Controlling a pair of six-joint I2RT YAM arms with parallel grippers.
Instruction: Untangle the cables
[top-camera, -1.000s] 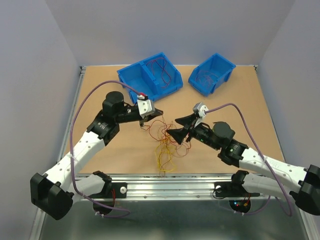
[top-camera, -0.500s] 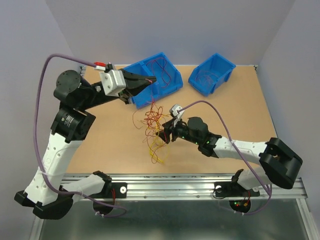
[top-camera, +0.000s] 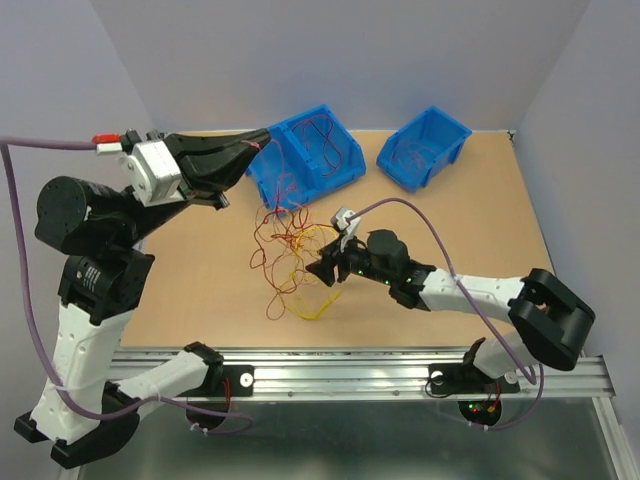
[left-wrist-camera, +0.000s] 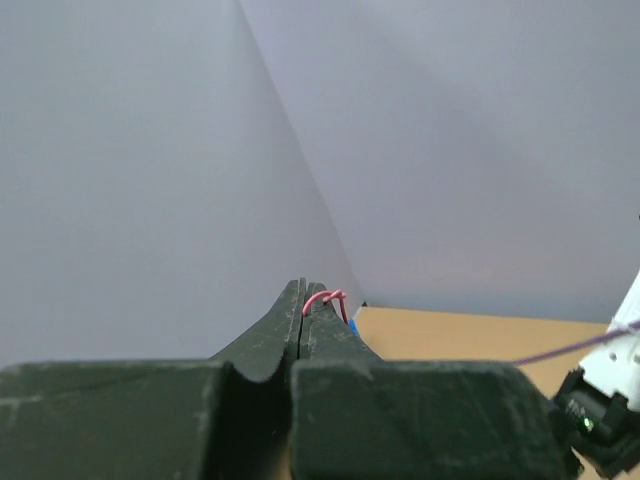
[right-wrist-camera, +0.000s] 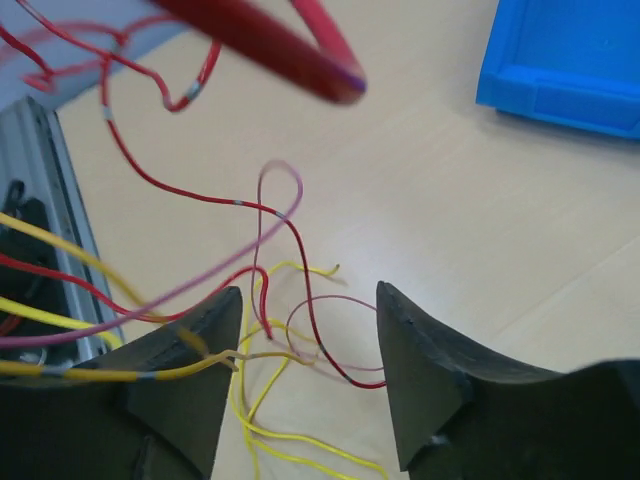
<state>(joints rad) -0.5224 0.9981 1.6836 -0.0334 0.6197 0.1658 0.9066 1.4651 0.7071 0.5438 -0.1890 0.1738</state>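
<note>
The cables are a loose tangle of red, orange and yellow strands, partly pulled up off the table. High above the left blue bin, my left gripper is shut on a red cable that loops over its fingertips. A strand runs from there down into the tangle. My right gripper sits low at the tangle's right side, open. A red strand and yellow strands cross the gap between its jaws in the right wrist view, where the right gripper hovers some way above the table.
Two blue bins stand at the back, a double one and a single one, each holding red wires. The metal rail runs along the table's near edge. Grey walls close in left and right.
My left arm has risen up and to the left with the red cable, lifting and stretching the tangle. My right gripper has moved left into the tangle and its jaws have narrowed.
</note>
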